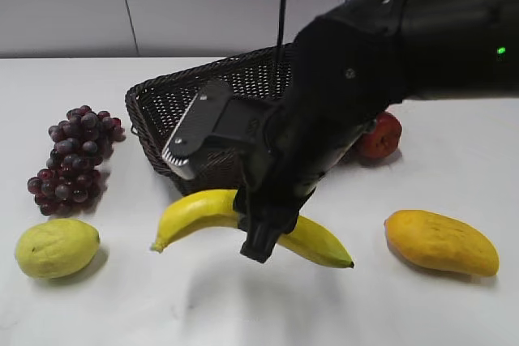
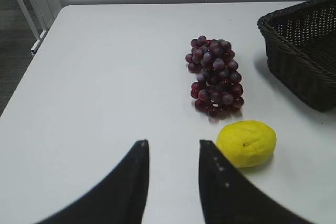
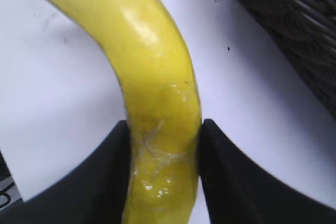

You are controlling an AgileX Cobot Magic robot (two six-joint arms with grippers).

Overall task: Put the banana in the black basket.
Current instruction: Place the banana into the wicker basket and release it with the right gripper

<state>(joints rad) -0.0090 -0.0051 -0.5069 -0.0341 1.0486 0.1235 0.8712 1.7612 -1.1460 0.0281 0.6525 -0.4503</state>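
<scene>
Right gripper (image 3: 163, 145) is clamped on the banana (image 3: 152, 77), its 2 black fingers (image 3: 105, 177) pressed against either side of the fruit's mid-body in the lower half of the right wrist view, where a scuffed, glossy pale patch shows on the yellow skin. In the exterior view the same gripper (image 1: 263, 237) comes down from the upper right of the frame and covers the middle of the banana (image 1: 199, 208), which is held above the white table (image 1: 243, 305) at lower centre, its stem end pointing lower left and its dark tip pointing lower right. Just behind it, at centre frame, sits the black basket (image 1: 162, 107), a dark woven wicker tray partly hidden by the arm; the banana is outside it, near its front wall. Left gripper (image 2: 173, 179) hangs over bare table at the bottom of the left wrist view with its 2 fingers apart and nothing between them. To the left in the exterior view lie a bunch of dark red grapes (image 1: 73, 160) and, below it, a yellow-green lemon (image 1: 57, 247). At lower right lies an orange-yellow mango (image 1: 442, 242), and a red fruit (image 1: 381, 137) shows behind the arm at right of centre.
</scene>
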